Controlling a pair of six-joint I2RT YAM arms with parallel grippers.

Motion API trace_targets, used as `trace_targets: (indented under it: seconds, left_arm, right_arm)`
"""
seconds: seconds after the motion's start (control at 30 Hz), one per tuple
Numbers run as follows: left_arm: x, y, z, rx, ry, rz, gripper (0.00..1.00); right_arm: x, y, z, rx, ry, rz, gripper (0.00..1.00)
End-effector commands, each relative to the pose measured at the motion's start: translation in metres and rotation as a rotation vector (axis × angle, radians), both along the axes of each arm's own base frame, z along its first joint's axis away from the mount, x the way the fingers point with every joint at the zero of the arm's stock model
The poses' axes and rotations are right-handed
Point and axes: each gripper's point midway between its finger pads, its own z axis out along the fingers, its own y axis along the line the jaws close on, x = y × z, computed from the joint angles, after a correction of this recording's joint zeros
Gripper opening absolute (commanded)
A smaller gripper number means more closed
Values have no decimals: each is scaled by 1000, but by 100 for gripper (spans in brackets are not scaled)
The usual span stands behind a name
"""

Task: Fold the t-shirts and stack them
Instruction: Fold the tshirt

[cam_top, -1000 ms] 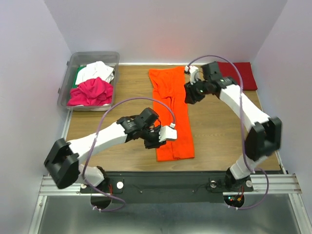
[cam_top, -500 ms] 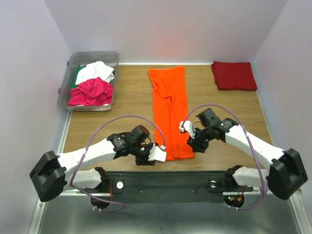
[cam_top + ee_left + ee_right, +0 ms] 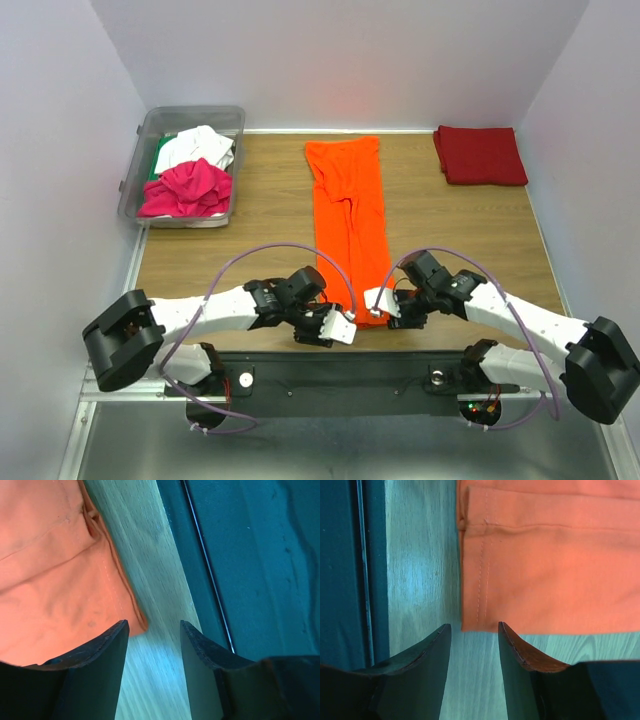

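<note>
Whereas right end effector sat at far end, now joins left end effector at orange trouser hem, both released.

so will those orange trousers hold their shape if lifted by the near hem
Probably floppy: the orange trousers lie flat in thin creased layers, so they would likely sag from the held corners. Looks light. A push on the smooth wooden table would probably bunch them.
</note>
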Motion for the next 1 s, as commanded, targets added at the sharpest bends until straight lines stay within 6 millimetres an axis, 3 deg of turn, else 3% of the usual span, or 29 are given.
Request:
trace_targets:
  seconds: [0.0,0.4,0.5,0.53,0.67,0.83,0.97]
  left_arm:
    - [4,-10,-4,-19,-4,9,56]
    - [16,-13,-31,118,35,86,42]
    - [17,-13,-31,122,37,88,27]
    - [16,-13,-31,122,39,87,19]
    - [16,-10,-29,119,29,91,3]
    - [17,-9,-16,85,14,117,0]
    - [14,-13,15,7,31,124,0]
  right_arm:
    - [15,14,4,33,-109,69,48]
    - [-1,3,-29,-57,-110,125,43]
    - [-1,4,-30,-59,-116,127,41]
    - [-1,4,-31,-62,-118,128,36]
    - [1,2,-33,-70,-129,117,17]
    - [9,10,-17,-45,-140,73,2]
    - [15,20,2,-11,-140,47,1]
